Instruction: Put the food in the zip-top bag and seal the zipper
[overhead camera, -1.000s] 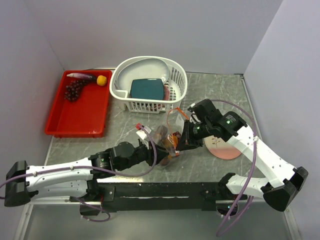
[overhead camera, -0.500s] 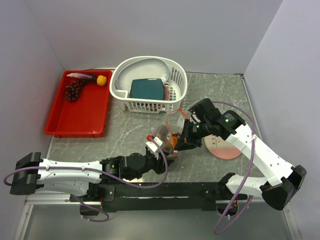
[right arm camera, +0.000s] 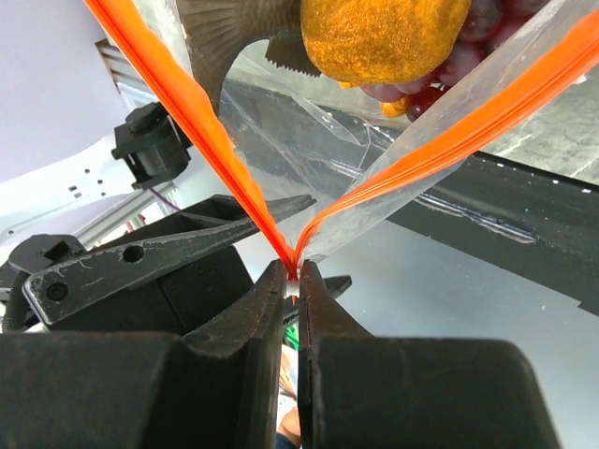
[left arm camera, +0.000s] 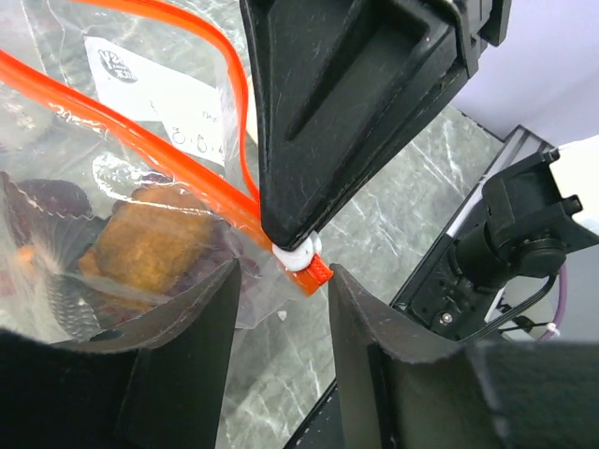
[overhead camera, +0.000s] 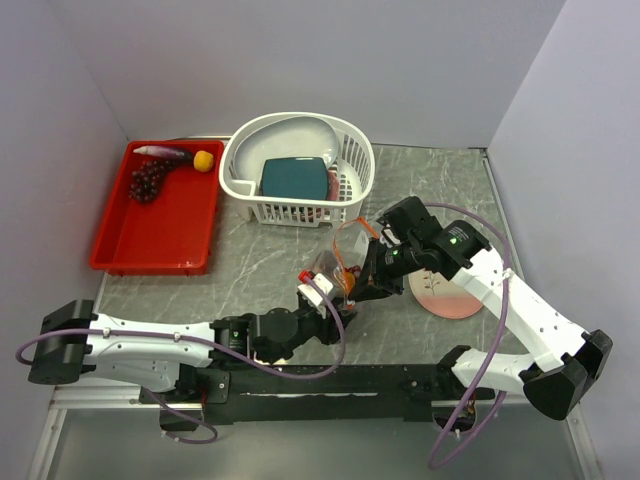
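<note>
The zip-top bag (overhead camera: 335, 268) hangs above the table between the two grippers, its mouth spread in a V. My right gripper (right arm camera: 293, 271) is shut on the end of the orange zipper (right arm camera: 197, 112), where the two strips meet. Through the plastic show a yellow-orange fruit (right arm camera: 384, 37), a grey fish tail (right arm camera: 243, 33) and dark grapes (right arm camera: 416, 94). My left gripper (left arm camera: 284, 273) stands open just below the bag's corner. The zipper's orange end tab (left arm camera: 316, 273) sits at its fingertips, touched by neither. An eggplant (overhead camera: 165, 152), a yellow fruit (overhead camera: 203, 160) and grapes (overhead camera: 147, 180) lie in the red tray.
The red tray (overhead camera: 160, 230) stands at the back left. Beside it a white slotted basket (overhead camera: 345, 170) holds a teal dish (overhead camera: 295, 178). A round pink-and-cream plate (overhead camera: 450, 298) lies under the right arm. The table's near edge runs just in front of the left gripper.
The left arm has shifted and turned its gripper slightly at the bag's corner, with its jaws wider apart. The right gripper keeps its hold on the zipper end.
</note>
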`<state>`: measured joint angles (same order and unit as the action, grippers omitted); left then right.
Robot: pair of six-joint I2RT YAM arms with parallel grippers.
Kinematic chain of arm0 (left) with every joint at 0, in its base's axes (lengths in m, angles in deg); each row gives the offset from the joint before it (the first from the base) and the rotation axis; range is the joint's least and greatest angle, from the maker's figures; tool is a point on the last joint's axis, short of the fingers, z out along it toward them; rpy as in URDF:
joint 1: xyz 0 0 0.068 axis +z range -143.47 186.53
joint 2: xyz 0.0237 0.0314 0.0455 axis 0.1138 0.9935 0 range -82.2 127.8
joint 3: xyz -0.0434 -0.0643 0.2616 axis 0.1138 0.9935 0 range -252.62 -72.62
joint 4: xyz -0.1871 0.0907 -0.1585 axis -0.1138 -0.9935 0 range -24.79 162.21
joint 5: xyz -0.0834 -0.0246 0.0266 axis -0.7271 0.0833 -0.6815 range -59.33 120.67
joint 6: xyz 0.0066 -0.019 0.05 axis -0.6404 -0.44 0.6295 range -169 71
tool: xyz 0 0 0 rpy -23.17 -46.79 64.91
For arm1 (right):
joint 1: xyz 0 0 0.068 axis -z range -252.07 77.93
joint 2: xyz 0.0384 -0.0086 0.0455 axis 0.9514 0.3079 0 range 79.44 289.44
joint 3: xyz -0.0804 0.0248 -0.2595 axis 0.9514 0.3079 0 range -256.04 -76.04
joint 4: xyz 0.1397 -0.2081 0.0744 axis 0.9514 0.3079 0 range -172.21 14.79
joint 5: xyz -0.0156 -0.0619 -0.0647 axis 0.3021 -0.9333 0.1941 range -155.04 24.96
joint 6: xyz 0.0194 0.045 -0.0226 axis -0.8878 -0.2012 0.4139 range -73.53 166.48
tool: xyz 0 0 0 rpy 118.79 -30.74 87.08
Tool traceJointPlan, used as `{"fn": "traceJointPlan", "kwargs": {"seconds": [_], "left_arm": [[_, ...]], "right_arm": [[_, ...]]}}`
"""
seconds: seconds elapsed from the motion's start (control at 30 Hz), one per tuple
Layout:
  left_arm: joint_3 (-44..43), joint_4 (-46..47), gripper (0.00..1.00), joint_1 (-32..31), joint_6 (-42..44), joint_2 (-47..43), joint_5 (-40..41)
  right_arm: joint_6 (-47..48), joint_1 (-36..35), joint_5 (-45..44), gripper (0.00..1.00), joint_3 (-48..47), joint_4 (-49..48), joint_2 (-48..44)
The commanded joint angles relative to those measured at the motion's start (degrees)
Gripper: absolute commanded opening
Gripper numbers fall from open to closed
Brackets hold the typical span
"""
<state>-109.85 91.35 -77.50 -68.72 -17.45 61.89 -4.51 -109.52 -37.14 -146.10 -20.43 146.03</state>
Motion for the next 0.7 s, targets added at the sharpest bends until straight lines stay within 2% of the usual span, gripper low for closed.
{"fn": "traceJointPlan", "kwargs": {"seconds": [0.0,0.17,0.27,0.3,0.67], "left_arm": [[-1.7,4.2,0.45,-0.7,1.6,0.1,2.1],[-1.3,4.7,0.31,-1.0,1.2,0.5,3.1],[-1.7,4.2,0.12,-1.2,1.0,0.9,3.4],[-1.8,4.3,0.01,-1.3,1.0,1.1,3.3],[-0.1,5.4,0.01,-3.9,1.8,-1.1,0.6]], "right_arm": [[-0.5,0.4,1.1,0.00,0.4,-1.5,-0.3],[-0.6,0.4,0.8,0.00,0.3,-1.7,-0.6],[-1.1,0.5,1.2,0.00,0.7,-2.3,-0.8],[-1.5,0.5,1.3,0.00,0.9,-2.9,-1.0],[-2.5,0.9,-0.7,0.00,0.4,-2.9,-1.4]]}}
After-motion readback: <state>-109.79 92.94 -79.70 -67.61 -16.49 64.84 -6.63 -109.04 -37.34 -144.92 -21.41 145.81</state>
